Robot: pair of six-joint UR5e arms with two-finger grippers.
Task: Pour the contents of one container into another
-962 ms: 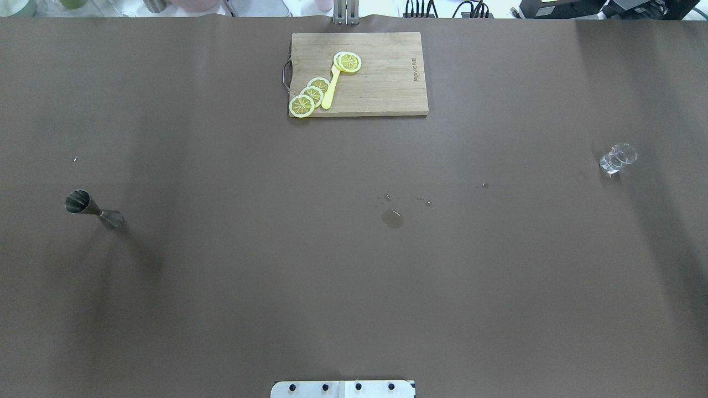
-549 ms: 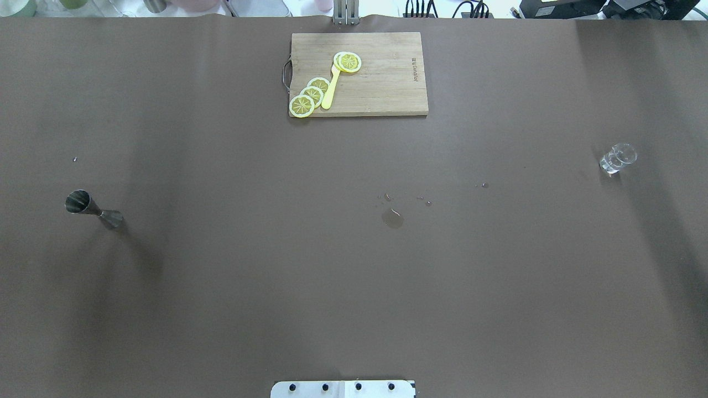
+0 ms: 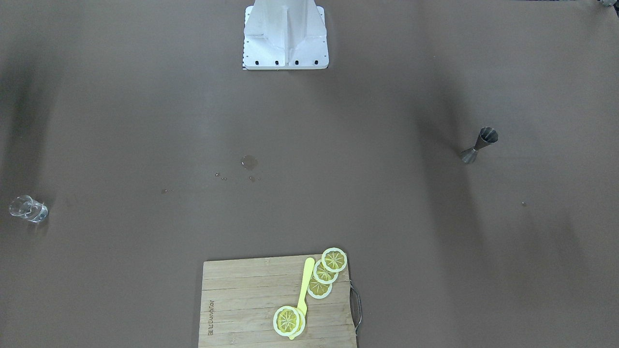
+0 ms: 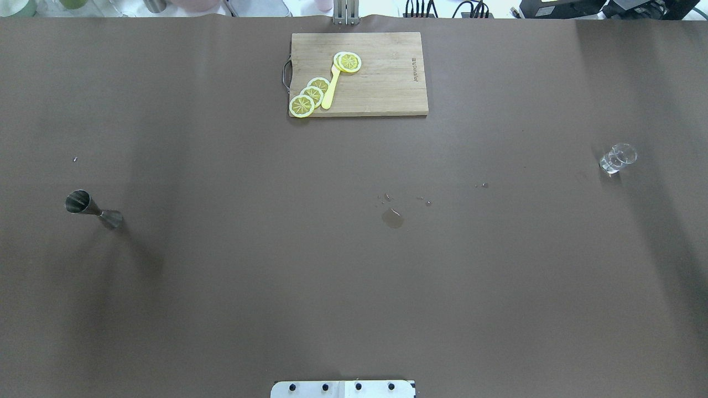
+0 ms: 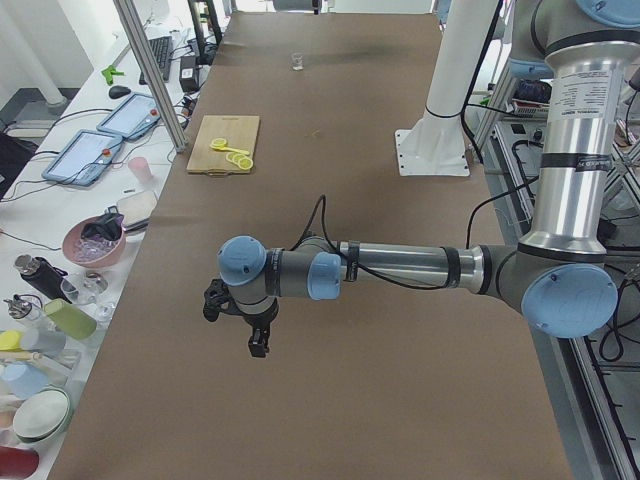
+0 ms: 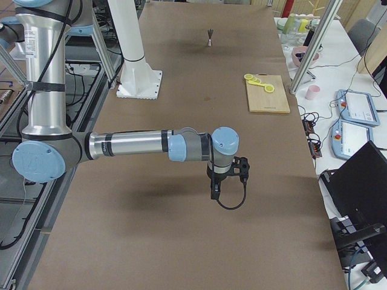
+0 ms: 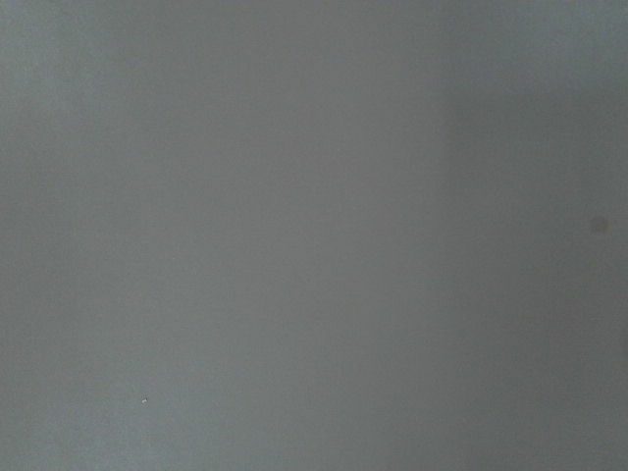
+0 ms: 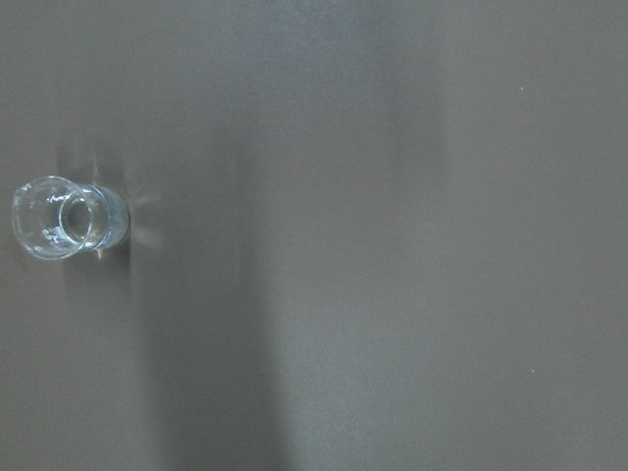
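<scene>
Nearest us, the left end effector (image 5: 257,348) and right end effector (image 6: 214,194) hang above the table (image 4: 354,287) with nothing visibly in them, and we cannot tell how wide either stands. Further out the jigger (image 4: 91,209) stands upright at the left, well apart from the glass (image 4: 618,158) at the right. We judge the jigger light, stiff and slick, so best pinched at its narrow waist.

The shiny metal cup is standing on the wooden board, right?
Not quite. The metal jigger is standing, but on the brown table itself, well away from the wooden board. The overhead exterior view shows this.
</scene>
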